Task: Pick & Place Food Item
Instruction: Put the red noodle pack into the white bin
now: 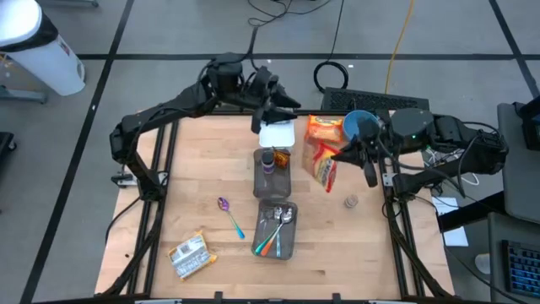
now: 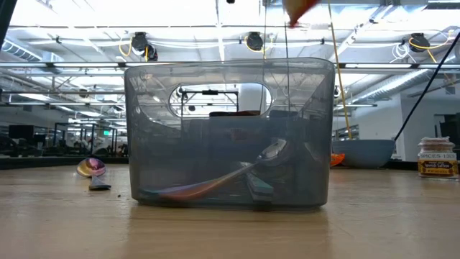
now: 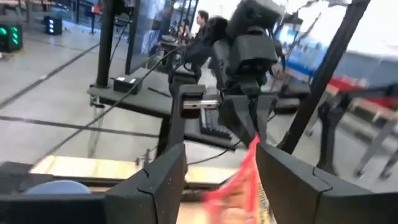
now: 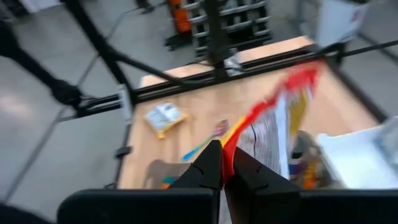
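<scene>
My right jaws hold up a snack bag.

My right gripper has its jaws pinched tight on the top edge of the red and yellow snack bag, which hangs above the tabletop near its right side. Next to it sits an orange bag. Farther off, my left gripper hovers over a white box, jaws apart.

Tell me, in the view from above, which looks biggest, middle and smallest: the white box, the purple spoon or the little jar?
1. White box, biggest.
2. Purple spoon, long but thin.
3. Little jar, smallest.
All sit on the table, so nearness hardly matters.
</scene>
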Action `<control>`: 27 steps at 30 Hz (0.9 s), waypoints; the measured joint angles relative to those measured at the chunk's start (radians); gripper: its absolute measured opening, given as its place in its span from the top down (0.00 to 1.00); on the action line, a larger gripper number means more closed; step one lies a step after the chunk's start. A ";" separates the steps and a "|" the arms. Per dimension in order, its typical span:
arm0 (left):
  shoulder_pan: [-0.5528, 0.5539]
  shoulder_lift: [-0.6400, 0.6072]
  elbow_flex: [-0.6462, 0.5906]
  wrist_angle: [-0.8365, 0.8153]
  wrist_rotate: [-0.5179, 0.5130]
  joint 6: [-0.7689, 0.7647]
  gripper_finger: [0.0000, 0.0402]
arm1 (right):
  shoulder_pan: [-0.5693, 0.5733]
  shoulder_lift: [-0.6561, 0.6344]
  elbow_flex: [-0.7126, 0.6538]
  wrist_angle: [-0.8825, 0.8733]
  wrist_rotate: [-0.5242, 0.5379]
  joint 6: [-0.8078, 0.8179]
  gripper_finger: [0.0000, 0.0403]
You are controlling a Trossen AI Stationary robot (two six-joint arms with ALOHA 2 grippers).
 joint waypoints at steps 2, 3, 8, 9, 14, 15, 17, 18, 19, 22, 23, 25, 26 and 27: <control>-0.016 0.002 0.051 -0.085 -0.011 0.069 0.51 | 0.000 0.002 0.000 0.002 -0.044 0.013 1.00; -0.023 0.003 0.078 -0.134 -0.012 0.099 0.51 | 0.000 0.002 0.000 0.004 -0.068 0.019 1.00; -0.060 0.018 0.178 -0.290 -0.012 0.187 0.56 | 0.000 0.011 0.000 0.054 -0.193 0.062 1.00; -0.067 0.028 0.191 -0.308 -0.010 0.188 0.56 | 0.000 0.016 0.000 0.067 -0.219 0.072 1.00; -0.107 0.079 0.230 -0.348 0.028 0.184 0.59 | 0.000 0.053 0.000 0.145 -0.327 0.115 1.00; -0.114 0.087 0.231 -0.351 0.045 0.174 0.59 | 0.000 0.063 0.000 0.146 -0.337 0.118 1.00; -0.128 0.099 0.233 -0.347 0.061 0.157 0.59 | 0.000 0.078 0.000 0.146 -0.350 0.120 1.00; -0.135 0.105 0.233 -0.350 0.068 0.150 0.59 | 0.000 0.087 0.000 0.146 -0.350 0.120 1.00; -0.142 0.111 0.233 -0.348 0.069 0.144 0.59 | 0.000 0.094 0.000 0.148 -0.351 0.120 1.00; -0.161 0.117 0.232 -0.345 0.081 0.132 0.59 | 0.000 0.106 0.000 0.159 -0.373 0.120 1.00; -0.166 0.117 0.232 -0.344 0.089 0.133 0.59 | 0.000 0.110 0.000 0.170 -0.374 0.120 1.00; -0.180 0.115 0.233 -0.339 0.094 0.134 0.60 | 0.000 0.114 0.000 0.181 -0.376 0.119 1.00; -0.185 0.115 0.233 -0.338 0.094 0.133 0.60 | 0.000 0.115 0.000 0.185 -0.382 0.118 1.00; -0.189 0.115 0.233 -0.338 0.094 0.133 0.60 | 0.000 0.116 0.000 0.190 -0.394 0.117 1.00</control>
